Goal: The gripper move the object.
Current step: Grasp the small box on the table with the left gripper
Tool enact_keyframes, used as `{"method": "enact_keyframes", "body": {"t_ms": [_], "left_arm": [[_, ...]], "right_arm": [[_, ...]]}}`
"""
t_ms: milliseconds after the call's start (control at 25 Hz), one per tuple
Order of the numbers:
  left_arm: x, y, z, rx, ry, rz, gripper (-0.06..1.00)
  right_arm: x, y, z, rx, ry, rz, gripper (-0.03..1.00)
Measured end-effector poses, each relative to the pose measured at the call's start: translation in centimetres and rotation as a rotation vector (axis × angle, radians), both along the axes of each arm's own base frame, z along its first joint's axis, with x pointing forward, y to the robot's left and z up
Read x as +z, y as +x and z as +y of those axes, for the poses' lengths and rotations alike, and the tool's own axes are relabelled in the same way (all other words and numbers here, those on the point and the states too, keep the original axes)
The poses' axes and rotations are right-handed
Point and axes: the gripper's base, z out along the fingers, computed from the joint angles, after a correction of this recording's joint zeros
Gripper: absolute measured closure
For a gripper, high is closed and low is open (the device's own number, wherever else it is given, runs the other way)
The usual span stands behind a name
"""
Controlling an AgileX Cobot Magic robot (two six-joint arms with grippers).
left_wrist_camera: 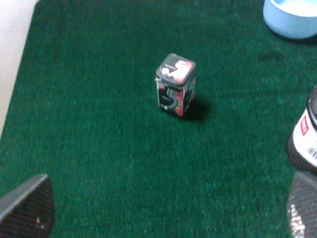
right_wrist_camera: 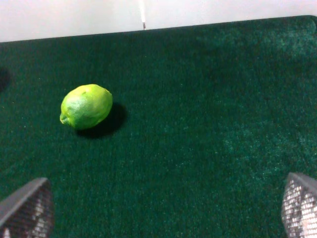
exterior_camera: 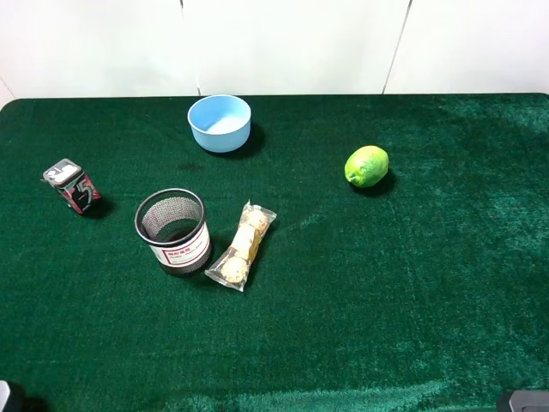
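The object [exterior_camera: 73,187] stands upright, well apart from the mesh cup [exterior_camera: 172,230] to its right, dead ahead of the left gripper [left_wrist_camera: 163,215], its 2 fingers spread wide and empty; the right gripper [right_wrist_camera: 162,213], also spread and empty, looks farther off.

The left gripper [left_wrist_camera: 163,207] shows just 2 dark grey wedge-shaped fingertips [left_wrist_camera: 27,208], 1 each side of the jaw gap, inner faces finely cross-hatched with pale specks, and the right gripper [right_wrist_camera: 162,208] shows 2 lighter grey tips with the same gridded pads [right_wrist_camera: 298,206].
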Motion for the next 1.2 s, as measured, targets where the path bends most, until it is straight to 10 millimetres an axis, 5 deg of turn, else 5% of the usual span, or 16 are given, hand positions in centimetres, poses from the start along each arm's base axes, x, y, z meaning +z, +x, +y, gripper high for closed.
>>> {"method": "enact_keyframes", "body": {"t_ms": [480, 1200], "left_arm": [[1.5, 0.6, 0.0, 0.000, 0.001, 0.034, 0.01], [4.8, 12.8, -0.5, -0.035, 0.053, 0.477, 0.01]], "right_arm": [[0.0, 0.0, 0.0, 0.000, 0.000, 0.000, 0.28], [0.0, 0.0, 0.0, 0.000, 0.000, 0.001, 0.28]]}}
